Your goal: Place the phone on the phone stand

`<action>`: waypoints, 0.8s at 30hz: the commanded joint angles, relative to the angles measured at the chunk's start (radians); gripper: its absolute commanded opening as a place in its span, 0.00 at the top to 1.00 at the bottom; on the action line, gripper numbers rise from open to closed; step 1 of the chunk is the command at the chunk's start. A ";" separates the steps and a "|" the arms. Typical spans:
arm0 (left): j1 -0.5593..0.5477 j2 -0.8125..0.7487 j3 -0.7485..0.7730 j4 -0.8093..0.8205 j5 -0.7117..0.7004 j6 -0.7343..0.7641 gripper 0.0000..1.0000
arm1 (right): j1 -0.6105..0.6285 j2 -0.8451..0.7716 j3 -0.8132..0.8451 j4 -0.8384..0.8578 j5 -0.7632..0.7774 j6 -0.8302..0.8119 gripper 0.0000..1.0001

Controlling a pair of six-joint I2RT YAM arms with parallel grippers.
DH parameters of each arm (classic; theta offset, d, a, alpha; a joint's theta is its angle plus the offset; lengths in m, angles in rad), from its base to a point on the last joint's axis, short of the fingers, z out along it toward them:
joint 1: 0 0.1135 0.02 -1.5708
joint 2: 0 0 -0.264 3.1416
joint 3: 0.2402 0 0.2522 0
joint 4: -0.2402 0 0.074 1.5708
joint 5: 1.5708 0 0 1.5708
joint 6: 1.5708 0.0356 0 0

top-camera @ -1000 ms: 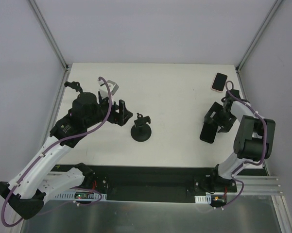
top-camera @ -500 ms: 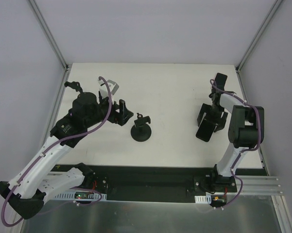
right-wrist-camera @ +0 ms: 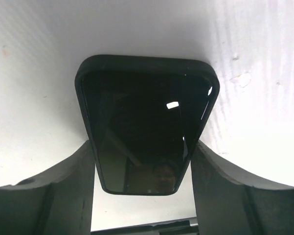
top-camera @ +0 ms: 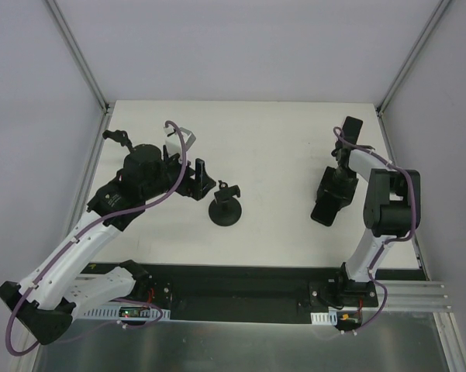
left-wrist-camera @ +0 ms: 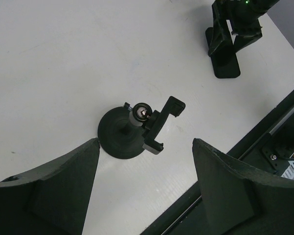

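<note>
From the desk's near edge my left arm slants forward, wrist bent inward, the left pincer hanging wide open and empty just left of the upright phone stand. Off to the right, my right arm folds high at the elbow, wrist tipped down, the right pincer half closed with its fingers against both long edges of the phone, which lies screen-up on the desk's right side.

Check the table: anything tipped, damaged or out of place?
Nothing stands out. The stand sits upright on its base, cradle angled. The phone lies flat, screen up and uncracked, with the right hand closed on its sides.
</note>
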 commanded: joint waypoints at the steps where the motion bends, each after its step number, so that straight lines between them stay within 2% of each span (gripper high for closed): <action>1: -0.003 0.019 0.009 0.022 0.000 -0.001 0.25 | 0.089 -0.067 -0.074 0.108 -0.054 0.013 0.81; 2: -0.001 0.020 0.007 0.024 0.008 -0.004 0.25 | 0.117 -0.089 -0.088 0.133 -0.057 0.008 0.88; 3: -0.003 0.023 0.004 0.028 0.003 -0.004 0.25 | 0.128 -0.110 -0.104 0.173 -0.054 -0.001 0.98; 4: -0.001 0.032 0.000 0.028 -0.008 -0.003 0.25 | 0.141 -0.154 -0.117 0.193 -0.051 -0.004 0.99; 9: -0.001 0.051 0.009 0.016 0.001 -0.006 0.25 | 0.175 -0.319 -0.244 0.408 -0.080 -0.004 0.99; 11: -0.003 0.060 0.006 0.019 0.005 -0.001 0.25 | 0.175 -0.444 -0.351 0.485 -0.114 -0.006 0.99; 13: 0.000 0.072 0.012 0.019 0.035 0.002 0.25 | 0.174 -0.585 -0.432 0.639 -0.169 0.009 0.99; 14: 0.002 0.072 0.012 0.021 0.055 0.005 0.25 | 0.159 -0.627 -0.522 0.703 -0.210 0.066 0.99; 15: 0.003 0.074 0.010 0.037 0.076 0.008 0.25 | 0.145 -0.662 -0.563 0.868 -0.350 0.115 0.99; 18: 0.011 0.074 -0.008 0.071 0.159 -0.003 0.24 | 0.128 -0.719 -0.623 1.088 -0.556 0.288 0.99; 21: 0.011 0.066 -0.009 0.108 0.260 -0.009 0.25 | 0.131 -0.733 -0.619 1.200 -0.652 0.426 0.99; 24: 0.011 0.026 -0.045 0.200 0.385 -0.027 0.26 | 0.142 -0.808 -0.612 1.208 -0.663 0.474 0.99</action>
